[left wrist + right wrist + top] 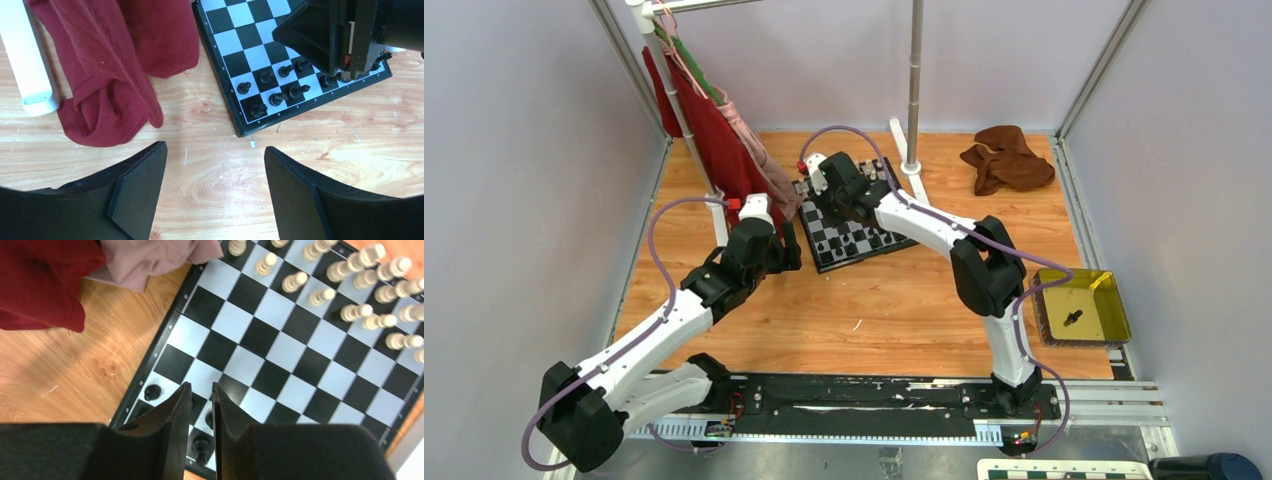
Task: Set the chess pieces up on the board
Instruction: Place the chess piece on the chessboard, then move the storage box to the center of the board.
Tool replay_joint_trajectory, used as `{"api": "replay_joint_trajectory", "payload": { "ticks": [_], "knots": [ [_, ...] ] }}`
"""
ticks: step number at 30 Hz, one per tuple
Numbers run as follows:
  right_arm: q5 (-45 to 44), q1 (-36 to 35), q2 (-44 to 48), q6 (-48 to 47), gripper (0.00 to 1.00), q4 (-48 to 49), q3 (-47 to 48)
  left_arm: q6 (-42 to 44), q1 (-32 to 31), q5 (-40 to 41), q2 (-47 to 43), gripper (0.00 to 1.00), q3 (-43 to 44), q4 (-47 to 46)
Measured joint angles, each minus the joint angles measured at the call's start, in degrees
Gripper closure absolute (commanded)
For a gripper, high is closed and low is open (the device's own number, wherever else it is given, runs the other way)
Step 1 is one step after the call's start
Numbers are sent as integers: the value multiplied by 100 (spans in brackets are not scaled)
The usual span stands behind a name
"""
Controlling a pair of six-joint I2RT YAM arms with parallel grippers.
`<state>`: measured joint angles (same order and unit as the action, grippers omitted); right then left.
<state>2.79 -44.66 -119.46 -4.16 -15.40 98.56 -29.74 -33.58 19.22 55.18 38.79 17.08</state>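
On the wooden table (874,310), the small black-and-white checkered board (865,241) sits far-centre, its cream figurines (357,312) apparently ranked in two rows and its black figurines (276,98) only partly placed. Over the black end the right gripper (201,387) holds its jaws narrowly parted, gripping nothing visible, while the left gripper (215,150) gapes wide and empty beside the board. One black piece (1073,318) waits in the yellow tray (1114,300).
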Motion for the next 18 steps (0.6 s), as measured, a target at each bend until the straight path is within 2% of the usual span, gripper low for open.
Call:
{"api": "replay_joint_trajectory", "payload": {
  "ticks": [4,7,14,18],
  "knots": [
    [-374,7,243,24,73,-203,-52,39,0,44,-17,22,181,122],
    [-719,44,752,122,73,-275,-361,66,0,50,-22,21,291,192],
    [-1945,122,2715,726,69,-424,-1843,24,0,-133,83,20,321,98],
    [-2669,188,3818,1104,62,-673,-2778,-48,-4,-422,378,19,321,-164]
  ]
}}
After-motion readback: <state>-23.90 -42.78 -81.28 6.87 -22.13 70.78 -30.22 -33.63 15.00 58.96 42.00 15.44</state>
